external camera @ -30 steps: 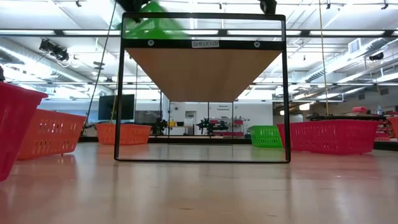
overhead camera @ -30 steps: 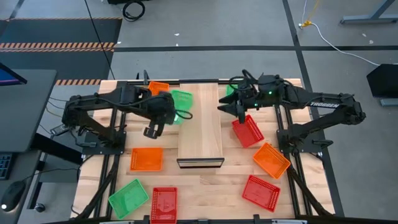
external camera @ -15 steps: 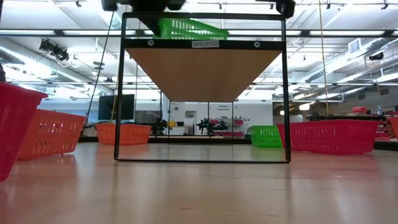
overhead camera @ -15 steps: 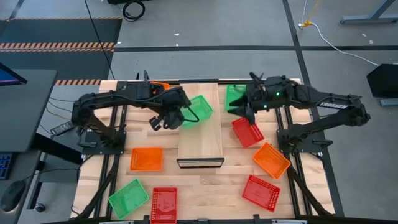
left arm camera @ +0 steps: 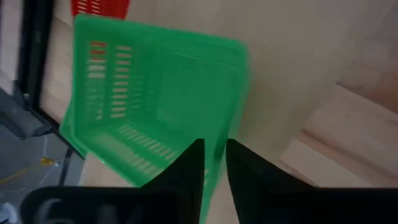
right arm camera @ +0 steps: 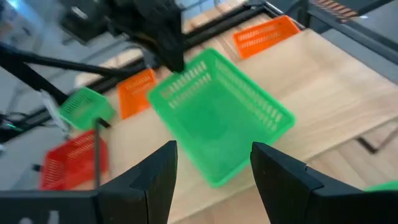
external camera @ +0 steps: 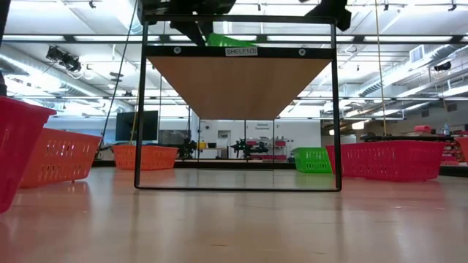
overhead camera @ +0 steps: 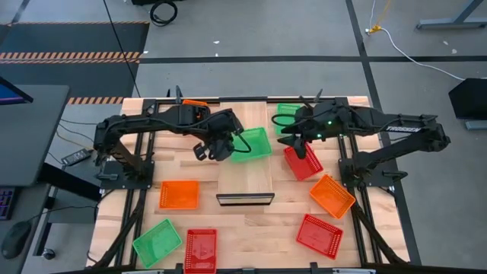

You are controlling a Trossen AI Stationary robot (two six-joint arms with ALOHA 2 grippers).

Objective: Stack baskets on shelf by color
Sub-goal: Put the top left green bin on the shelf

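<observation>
- Near edge of the table: a green basket at about 7 o'clock, a red basket next to it, another red one and an orange basket around 4 o'clock.
- The shelf runs down the middle, with an orange one off at its 9 o'clock.
- The left gripper straddles the rim of the green basket on the shelf, fingers loosely around the wall, not clearly clamped.
- The right gripper hovers at the shelf's 2 o'clock, jaws spread, gripping nothing, above a red basket.
- Far back: another green basket and an orange basket.
</observation>
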